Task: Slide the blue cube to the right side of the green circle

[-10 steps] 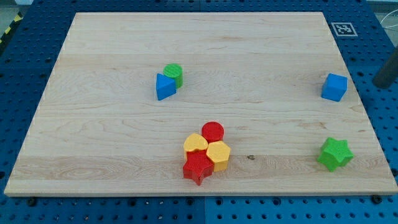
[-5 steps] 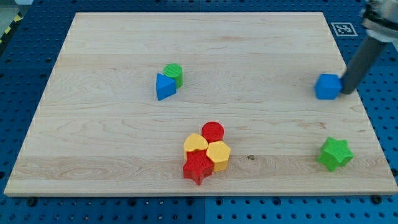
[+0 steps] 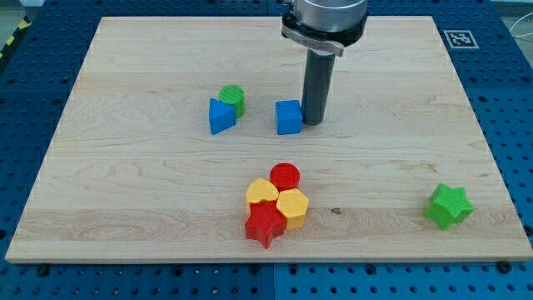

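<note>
look at the desk point(image 3: 125, 67). your blue cube point(image 3: 288, 117) sits near the middle, a bit toward the view's top. my tip point(image 3: 313, 123) is touching its side on the view's right. the green circle point(image 3: 233, 99) is near the cube, on the view's left and a little higher, with a small gap between them. a blue triangle point(image 3: 220, 116) leans right against the green circle, just below it. lower down you see a bunch of blocks pressed together: a red circle point(image 3: 285, 176), a yellow heart point(image 3: 261, 192), a yellow hexagon point(image 3: 293, 206) and a red star point(image 3: 266, 223). a green star point(image 3: 450, 206) sits alone at the view's bottom right. there are no jaws here, only a rod.
</note>
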`<move>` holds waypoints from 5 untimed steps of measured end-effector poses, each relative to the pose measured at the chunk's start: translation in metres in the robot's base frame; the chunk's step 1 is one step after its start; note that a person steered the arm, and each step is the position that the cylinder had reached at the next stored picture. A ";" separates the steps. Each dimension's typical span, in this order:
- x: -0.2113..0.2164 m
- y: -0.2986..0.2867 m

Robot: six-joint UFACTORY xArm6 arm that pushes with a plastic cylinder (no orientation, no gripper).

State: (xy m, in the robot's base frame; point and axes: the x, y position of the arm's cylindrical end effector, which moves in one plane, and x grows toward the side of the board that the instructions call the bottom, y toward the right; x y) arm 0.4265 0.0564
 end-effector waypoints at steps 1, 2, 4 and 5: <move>-0.006 0.013; 0.011 0.028; 0.023 -0.003; 0.003 -0.035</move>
